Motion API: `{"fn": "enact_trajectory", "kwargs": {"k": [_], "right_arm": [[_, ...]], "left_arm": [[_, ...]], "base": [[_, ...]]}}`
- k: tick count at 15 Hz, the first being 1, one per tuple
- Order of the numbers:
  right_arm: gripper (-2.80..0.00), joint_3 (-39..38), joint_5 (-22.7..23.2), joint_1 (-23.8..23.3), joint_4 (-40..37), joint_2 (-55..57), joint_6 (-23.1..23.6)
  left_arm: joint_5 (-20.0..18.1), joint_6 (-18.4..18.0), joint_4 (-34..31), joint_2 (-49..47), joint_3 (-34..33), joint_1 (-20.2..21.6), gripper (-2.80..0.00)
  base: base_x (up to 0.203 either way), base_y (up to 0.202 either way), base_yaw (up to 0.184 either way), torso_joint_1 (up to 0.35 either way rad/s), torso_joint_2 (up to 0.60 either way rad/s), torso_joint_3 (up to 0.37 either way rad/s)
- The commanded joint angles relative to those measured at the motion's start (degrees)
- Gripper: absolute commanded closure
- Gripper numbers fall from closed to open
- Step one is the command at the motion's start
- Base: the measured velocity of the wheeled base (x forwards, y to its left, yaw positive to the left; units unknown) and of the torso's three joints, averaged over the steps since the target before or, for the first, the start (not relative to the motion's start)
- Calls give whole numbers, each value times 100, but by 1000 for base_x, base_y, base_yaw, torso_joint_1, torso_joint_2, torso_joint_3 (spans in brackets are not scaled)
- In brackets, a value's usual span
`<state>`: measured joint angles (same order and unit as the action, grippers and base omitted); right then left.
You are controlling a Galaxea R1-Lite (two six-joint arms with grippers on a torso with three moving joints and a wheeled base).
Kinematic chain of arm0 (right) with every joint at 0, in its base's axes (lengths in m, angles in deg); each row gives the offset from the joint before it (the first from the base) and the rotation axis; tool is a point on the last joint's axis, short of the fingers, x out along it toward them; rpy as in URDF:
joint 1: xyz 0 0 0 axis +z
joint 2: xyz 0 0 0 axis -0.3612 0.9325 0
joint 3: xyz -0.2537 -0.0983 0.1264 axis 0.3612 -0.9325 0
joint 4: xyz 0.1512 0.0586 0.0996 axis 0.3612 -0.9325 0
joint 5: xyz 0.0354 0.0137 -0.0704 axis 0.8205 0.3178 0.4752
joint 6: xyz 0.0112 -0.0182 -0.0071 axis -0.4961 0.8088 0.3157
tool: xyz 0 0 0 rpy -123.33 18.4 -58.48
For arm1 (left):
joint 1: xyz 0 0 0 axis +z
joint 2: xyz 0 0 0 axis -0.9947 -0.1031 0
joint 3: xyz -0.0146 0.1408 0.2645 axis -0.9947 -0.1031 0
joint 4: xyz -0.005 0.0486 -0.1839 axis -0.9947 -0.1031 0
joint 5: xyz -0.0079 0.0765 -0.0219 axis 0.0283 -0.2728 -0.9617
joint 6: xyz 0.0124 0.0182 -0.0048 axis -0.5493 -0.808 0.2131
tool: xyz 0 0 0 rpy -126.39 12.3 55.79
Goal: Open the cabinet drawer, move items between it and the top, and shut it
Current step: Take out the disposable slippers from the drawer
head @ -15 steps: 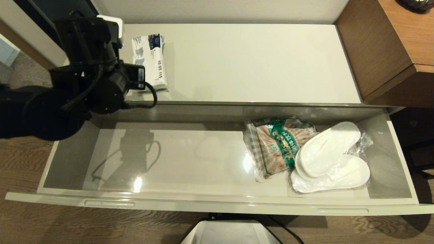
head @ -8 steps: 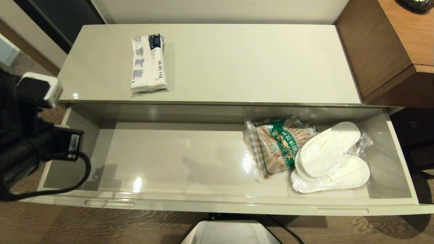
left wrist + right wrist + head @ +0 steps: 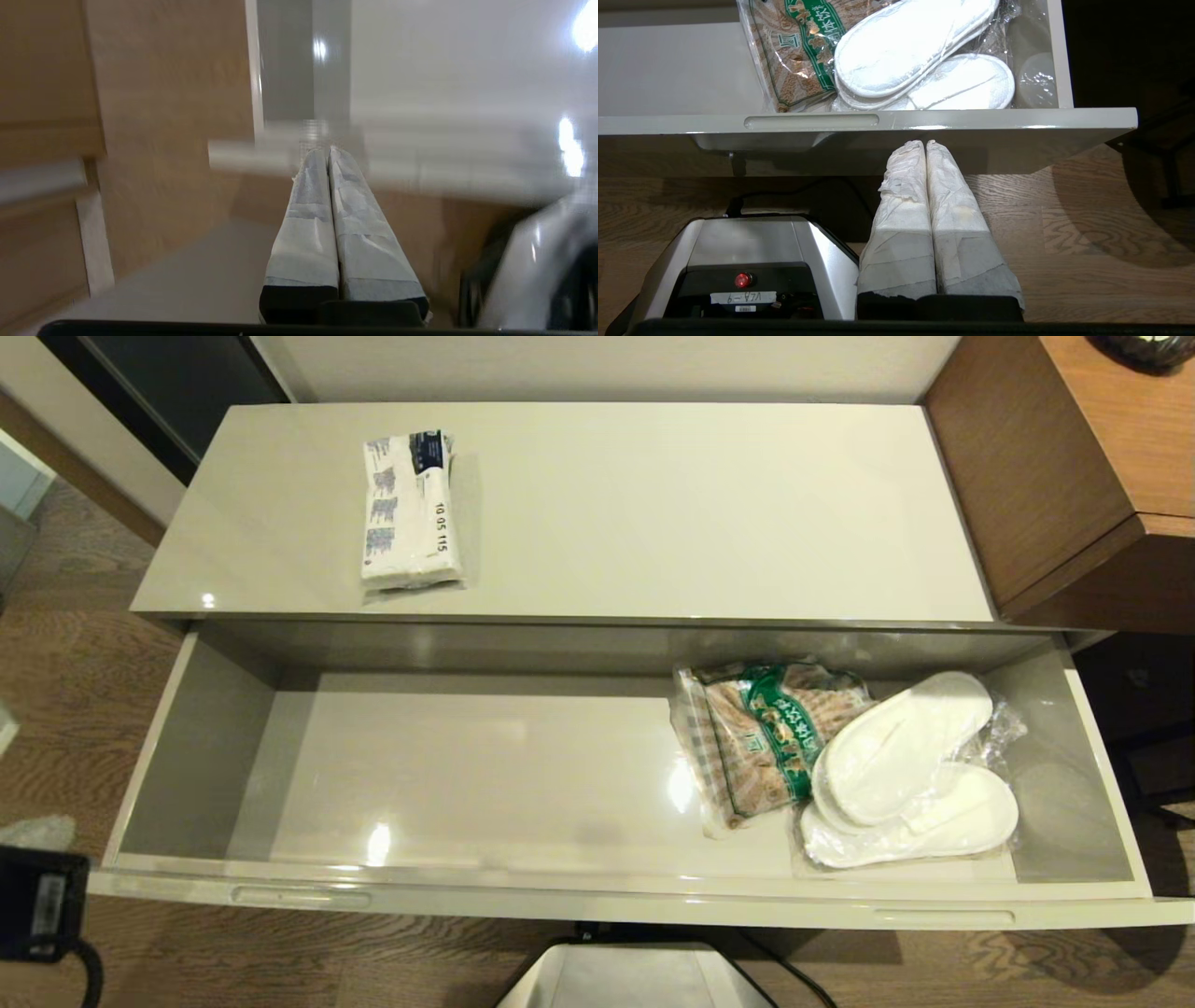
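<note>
1. Drawer [image 3: 616, 896] stands fully open. Slippers [image 3: 910, 770] in clear wrap lie at its right end, overlapping a green-and-brown snack bag [image 3: 761, 737]; the left half is bare.
2. White pack [image 3: 408, 509] lies flat on the top [image 3: 700, 504], left of centre, near the front edge — one transfer looks done.
3. My read of the step in hand: get the slippers up onto the top, then close.
4. Right gripper [image 3: 927, 144] is parked below the drawer front, pointing forward and down, fingers pressed together, holding nothing. It's the near arm for the slippers.
5. Left gripper [image 3: 328, 150] is off the drawer's left end, low — fingers together, empty. Only its wrist housing shows at the head view's corner.
6. Doing it well: open wide, come down over the upper slipper, pinch slipper plus wrap, not wrap alone — film will slip or tear.
7. Lift straight up so the snack bag doesn't drag along; clear the cabinet [image 3: 597, 633] edge before moving back.
8. Set down on the top's bare right side, well apart from the pack.
</note>
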<state>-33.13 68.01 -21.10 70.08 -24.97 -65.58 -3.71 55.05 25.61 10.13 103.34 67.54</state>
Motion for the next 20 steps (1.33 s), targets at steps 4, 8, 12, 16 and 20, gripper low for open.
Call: {"fn": "enact_trajectory", "kwargs": {"k": [4,8,12,16,20], "right_arm": [[0,-9,0,1,2,-83,-9],[0,-9,0,6,2,-83,-9],[0,-9,0,1,2,-83,-9],[0,-9,0,1,2,-83,-9],[0,-9,0,1,2,-91,-7]], "left_arm": [[-852,202,-2074,2636,-878,446,0],[-1540,391,-3640,3515,-1088,1071,0],[-2192,583,-4001,3716,-964,1469,0],[-2693,228,-4140,4059,-1116,1785,0],[-2873,-515,-3968,5204,-1479,1704,0]], "base": [[0,0,0,0,0,0],[0,0,0,0,0,0],[0,0,0,0,0,0],[0,0,0,0,0,0],[0,0,0,0,0,0]]}}
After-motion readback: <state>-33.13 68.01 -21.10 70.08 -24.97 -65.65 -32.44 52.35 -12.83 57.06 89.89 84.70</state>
